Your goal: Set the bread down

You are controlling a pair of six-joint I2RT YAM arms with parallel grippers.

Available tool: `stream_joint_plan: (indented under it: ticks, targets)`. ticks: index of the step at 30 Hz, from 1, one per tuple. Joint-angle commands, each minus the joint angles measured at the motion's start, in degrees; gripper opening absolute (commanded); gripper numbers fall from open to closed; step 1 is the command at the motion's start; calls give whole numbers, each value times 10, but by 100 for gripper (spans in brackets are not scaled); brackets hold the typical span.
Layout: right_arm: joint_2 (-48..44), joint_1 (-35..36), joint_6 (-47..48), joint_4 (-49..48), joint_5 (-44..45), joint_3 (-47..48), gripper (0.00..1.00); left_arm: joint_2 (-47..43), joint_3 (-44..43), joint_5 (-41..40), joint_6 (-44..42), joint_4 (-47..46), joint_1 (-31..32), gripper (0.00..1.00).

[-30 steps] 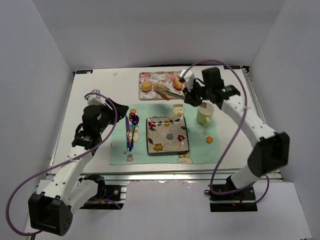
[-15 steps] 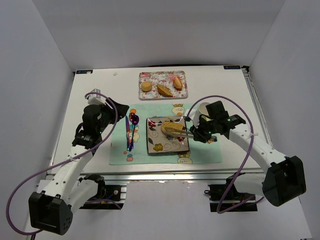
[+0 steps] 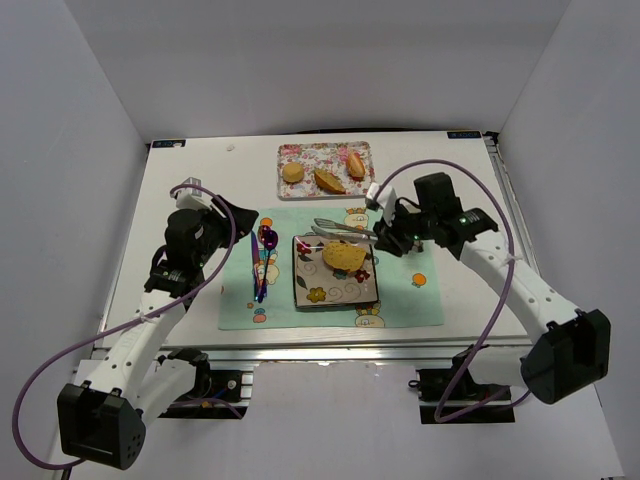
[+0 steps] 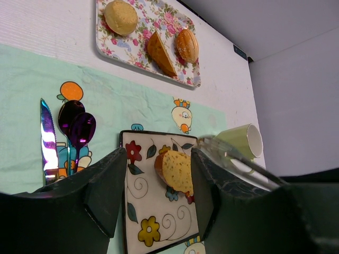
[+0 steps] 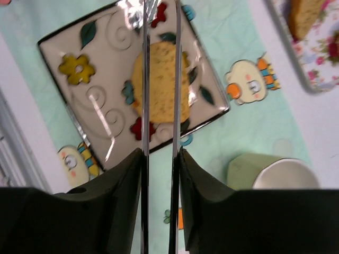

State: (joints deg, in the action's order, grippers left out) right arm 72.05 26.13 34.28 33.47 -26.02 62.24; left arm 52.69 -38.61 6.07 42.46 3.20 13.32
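The roundish toasted bread slice [image 3: 343,256] lies flat on the flowered square plate [image 3: 310,295]; it also shows in the left wrist view [image 4: 176,170] and the right wrist view [image 5: 161,87]. The wedge-like slice [image 3: 327,181] lies on the floral tray [image 3: 285,190] at the back. My right gripper [image 3: 385,238] is shut on metal tongs [image 3: 345,230], whose empty arms [image 5: 145,79] hover slightly apart above the slice. My left gripper [image 3: 243,215] is open and empty, left of the plate.
A pale bun [image 3: 292,172] and an orange-brown roll [image 3: 355,164] share the tray. A green cup [image 4: 238,140] stands right of the plate, below my right wrist. A knife [image 4: 46,143] and purple spoons [image 4: 77,129] lie on the mint placemat, left of the plate.
The right gripper carried the roundish slice in the tongs from the tray to the plate, let it go there and lifted the tongs back off it. The left arm has not moved.
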Motion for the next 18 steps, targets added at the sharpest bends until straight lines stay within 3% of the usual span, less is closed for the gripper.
stream_joint_plan:
  ticks: [1,7,11,18]
  targets:
    - [40,1,-41,-74,30,53,37,-10,-9,2,-5,-3,-1,61]
    - [214,1,-62,-147,157,154,33,-6,-6,2,-4,-12,-1,61]
    - [291,2,-62,-153,192,252,36,-7,-3,0,-3,-14,-1,61]
    - [368,4,-54,-147,212,309,38,-8,4,-3,2,-20,0,61]
